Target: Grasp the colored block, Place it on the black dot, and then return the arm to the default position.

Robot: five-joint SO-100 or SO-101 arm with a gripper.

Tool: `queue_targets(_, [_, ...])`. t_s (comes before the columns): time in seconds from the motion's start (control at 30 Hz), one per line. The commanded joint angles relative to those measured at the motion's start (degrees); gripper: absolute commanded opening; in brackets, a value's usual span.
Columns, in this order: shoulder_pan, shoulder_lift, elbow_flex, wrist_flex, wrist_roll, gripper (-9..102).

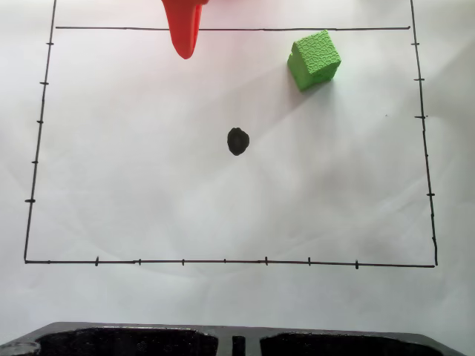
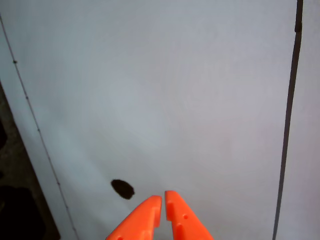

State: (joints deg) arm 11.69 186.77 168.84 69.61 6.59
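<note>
We see our pincer (image 2: 163, 199) almost shut and empty, while the green block (image 1: 315, 59) near the paper's far edge looks light, hard and rough, so we'd pinch its flat sides.

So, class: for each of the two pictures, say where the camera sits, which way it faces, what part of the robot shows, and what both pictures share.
Fixed view: sits above, looking down on the white paper with its drawn frame, the colored block and the black dot; the orange hand's tip enters from the top edge.
Wrist view: rides on the arm, looking down past the hand, fingertips nearly touching, at the paper.
Shared: the black dot, the paper and the hand.
</note>
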Motion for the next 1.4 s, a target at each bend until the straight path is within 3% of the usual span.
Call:
queue_targets(0.0, [-0.4, 0.5, -0.2, -0.2, -0.5, 0])
queue_targets(1.37, [-2.4, 0.5, -0.2, -0.3, -2.5, 0])
